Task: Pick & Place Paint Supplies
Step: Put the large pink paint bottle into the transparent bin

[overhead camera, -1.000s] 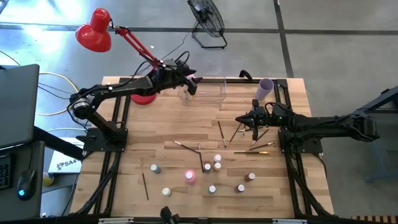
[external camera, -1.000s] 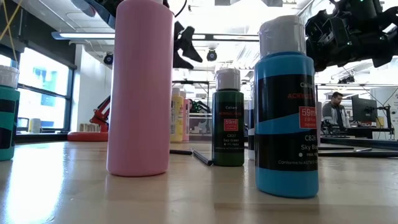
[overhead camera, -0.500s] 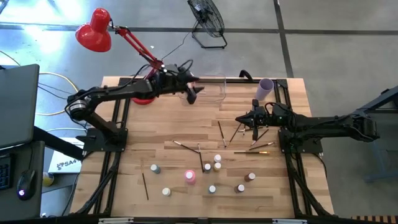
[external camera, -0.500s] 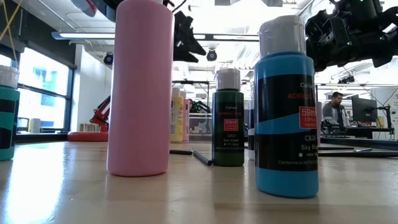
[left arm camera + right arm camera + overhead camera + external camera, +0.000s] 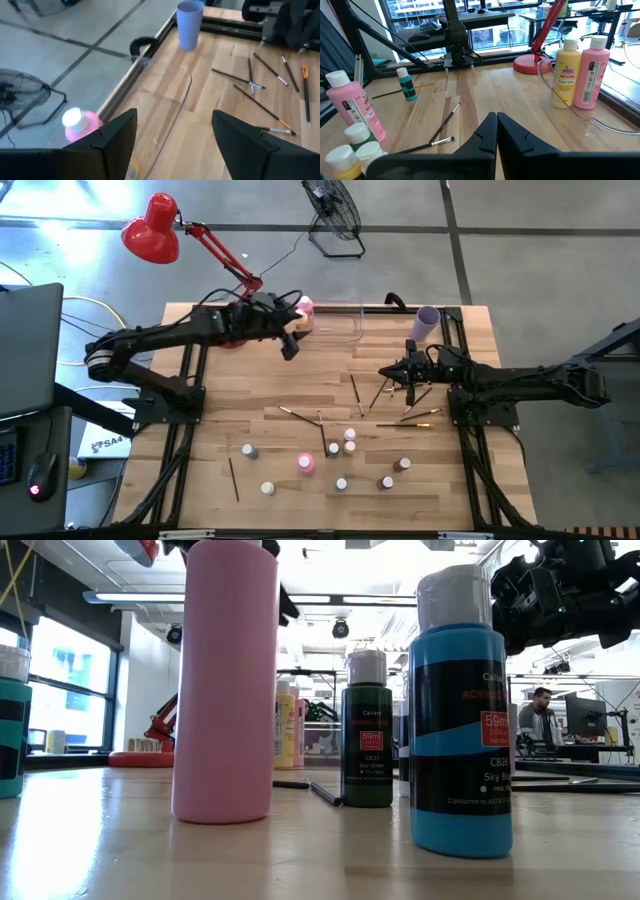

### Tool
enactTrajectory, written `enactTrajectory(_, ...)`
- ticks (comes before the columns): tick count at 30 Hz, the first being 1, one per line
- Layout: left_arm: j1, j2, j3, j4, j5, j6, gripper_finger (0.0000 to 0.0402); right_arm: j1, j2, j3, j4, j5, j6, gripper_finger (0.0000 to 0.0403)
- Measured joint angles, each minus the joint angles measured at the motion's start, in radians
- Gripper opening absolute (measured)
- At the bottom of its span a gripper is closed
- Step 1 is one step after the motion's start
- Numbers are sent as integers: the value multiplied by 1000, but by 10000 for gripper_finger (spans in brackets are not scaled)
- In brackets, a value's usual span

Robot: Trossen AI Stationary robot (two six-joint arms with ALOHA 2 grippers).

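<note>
high view shows the clear plastic bin at the far edge of the table, and everything else is placed from it. the left gripper hangs just beside the bin's left end, jaws spread wide and holding nothing. inside that left end stand a pink paint bottle and a yellow-orange one next to it; the right wrist view shows them side by side, yellow-orange bottle and pink bottle, behind the bin's clear wall. a lilac cup stands just right of the bin. the right gripper sits right of and nearer than the bin, jaws clenched shut with nothing between them, over a scatter of paintbrushes. well in front of the bin, near the table's near edge, another pink bottle stands upright among small white-capped bottles. one more brush lies apart toward the near left. low view has that pink bottle beside a blue bottle and a dark green one.
</note>
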Motion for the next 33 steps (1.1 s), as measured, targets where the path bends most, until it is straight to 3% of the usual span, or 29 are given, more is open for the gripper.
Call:
enactTrajectory(10, 0, -110, -159, 13, 0, -42, 253, 0, 0, 0, 0, 0, 0, 2)
enactTrajectory(17, -55, -286, -384, 239, 4, -44, 253, 0, 0, 0, 0, 1, 0, 2)
enactTrajectory(22, -121, -427, -501, 282, 3, -31, 253, 0, 0, 0, -1, 28, 0, 2)
enactTrajectory(33, -265, -591, -571, 288, 51, 71, 253, 0, 0, 0, -6, 30, 0, 2)
